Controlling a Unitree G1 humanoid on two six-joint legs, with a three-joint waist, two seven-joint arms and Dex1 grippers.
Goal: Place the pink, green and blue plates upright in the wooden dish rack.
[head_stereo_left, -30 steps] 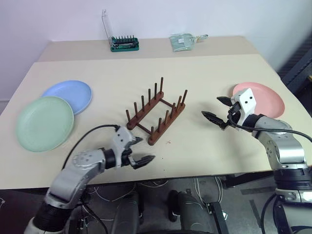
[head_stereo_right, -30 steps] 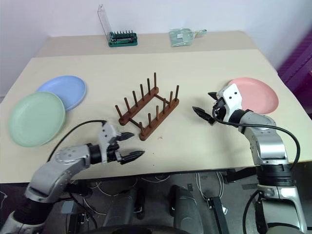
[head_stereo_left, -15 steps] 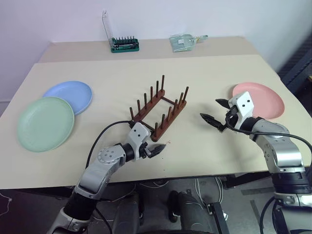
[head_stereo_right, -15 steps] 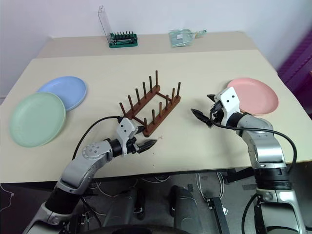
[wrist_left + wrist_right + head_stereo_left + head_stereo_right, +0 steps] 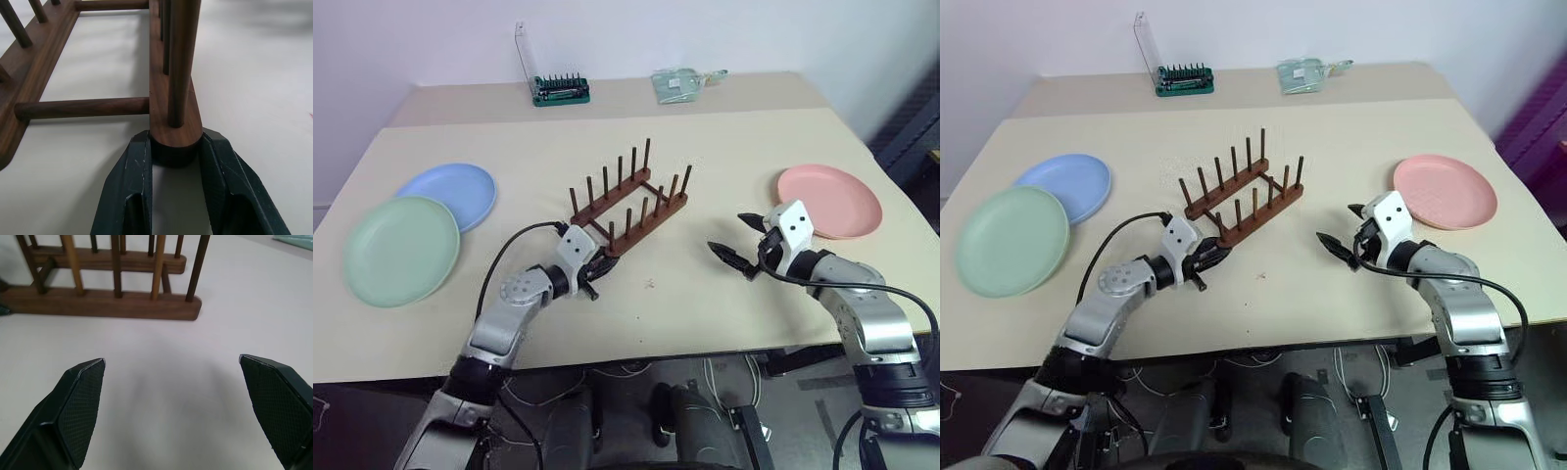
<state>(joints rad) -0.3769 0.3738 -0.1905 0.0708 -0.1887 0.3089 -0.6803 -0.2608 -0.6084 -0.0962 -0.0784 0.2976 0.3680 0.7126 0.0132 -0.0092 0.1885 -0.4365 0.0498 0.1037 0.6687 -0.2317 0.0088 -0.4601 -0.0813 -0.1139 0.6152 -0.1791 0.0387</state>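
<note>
Left claw pinching the end of the rack's near rail.

The left claw [image 5: 594, 271], forearm low over the table [image 5: 734, 157], has both fingers [image 5: 132, 181] against the near rail end of the empty wooden dish rack [image 5: 628, 201] mid-table. The right claw [image 5: 736, 242] hovers spread wide beside the pink plate [image 5: 829, 201] by the right edge. Green plate [image 5: 401, 250] and blue plate [image 5: 450, 191] overlap by the left edge.

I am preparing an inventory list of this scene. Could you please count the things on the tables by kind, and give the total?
Plates: 3, pink, green, blue
Wooden dish rack: 1
Screwdriver bit case: 1
Pale green packet: 1
Total: 6
</note>
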